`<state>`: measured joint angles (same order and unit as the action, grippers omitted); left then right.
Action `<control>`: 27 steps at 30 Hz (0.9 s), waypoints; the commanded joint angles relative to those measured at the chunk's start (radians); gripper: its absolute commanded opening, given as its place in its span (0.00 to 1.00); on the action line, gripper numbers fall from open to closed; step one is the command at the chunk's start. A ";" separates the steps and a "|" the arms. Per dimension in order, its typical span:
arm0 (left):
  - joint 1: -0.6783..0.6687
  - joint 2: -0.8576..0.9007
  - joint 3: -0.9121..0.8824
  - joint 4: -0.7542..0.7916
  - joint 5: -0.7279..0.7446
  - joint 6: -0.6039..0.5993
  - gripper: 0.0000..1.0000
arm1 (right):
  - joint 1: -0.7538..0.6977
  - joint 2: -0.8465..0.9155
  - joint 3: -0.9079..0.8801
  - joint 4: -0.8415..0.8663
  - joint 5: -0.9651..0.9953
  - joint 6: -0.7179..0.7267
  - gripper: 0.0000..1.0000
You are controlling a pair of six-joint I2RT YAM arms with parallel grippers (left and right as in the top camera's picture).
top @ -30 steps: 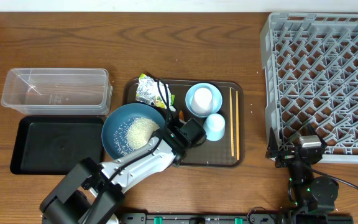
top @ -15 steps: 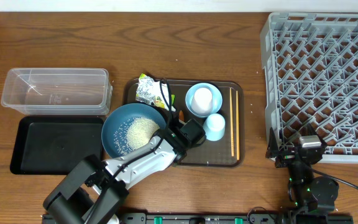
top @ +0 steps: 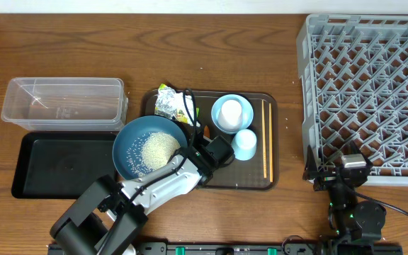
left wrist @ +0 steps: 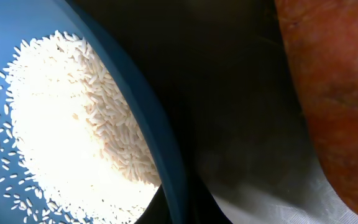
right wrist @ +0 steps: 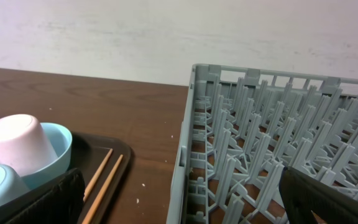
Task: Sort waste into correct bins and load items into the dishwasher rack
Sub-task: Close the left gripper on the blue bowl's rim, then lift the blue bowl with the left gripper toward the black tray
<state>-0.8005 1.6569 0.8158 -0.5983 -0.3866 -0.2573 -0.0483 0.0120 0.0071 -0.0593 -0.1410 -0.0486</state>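
My left gripper is shut on the right rim of the large dark blue bowl, which holds a heap of rice. In the left wrist view the rim runs between the jaws, with rice to its left and the orange carrot to its right. The foil wrapper lies behind the bowl. A whitish cup stands in the small light blue bowl, with a light blue cup and chopsticks beside it. My right gripper hangs open by the dishwasher rack.
The brown serving tray holds the dishes. A clear tub and a black tray sit to the left of the bowl. In the right wrist view the rack's wall stands just right of the chopsticks.
My left gripper has closed on the dark blue bowl's rim, and the bowl has shifted slightly to the left. The right arm has not moved.
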 commanded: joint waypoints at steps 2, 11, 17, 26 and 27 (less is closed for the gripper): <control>0.005 0.007 0.010 -0.002 0.011 -0.005 0.06 | -0.005 -0.003 -0.002 -0.004 0.002 -0.013 0.99; 0.002 -0.040 0.077 -0.081 0.011 -0.005 0.06 | -0.005 -0.003 -0.002 -0.004 0.002 -0.013 0.99; 0.002 -0.137 0.104 -0.127 0.012 -0.018 0.06 | -0.005 -0.003 -0.002 -0.004 0.002 -0.013 0.99; 0.002 -0.337 0.104 -0.155 0.072 -0.037 0.06 | -0.005 -0.003 -0.002 -0.004 0.002 -0.013 0.99; 0.003 -0.369 0.104 -0.159 0.072 -0.040 0.06 | -0.005 -0.003 -0.002 -0.004 0.002 -0.013 0.99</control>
<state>-0.8005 1.3697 0.8890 -0.7475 -0.3096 -0.2836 -0.0483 0.0120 0.0071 -0.0593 -0.1410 -0.0486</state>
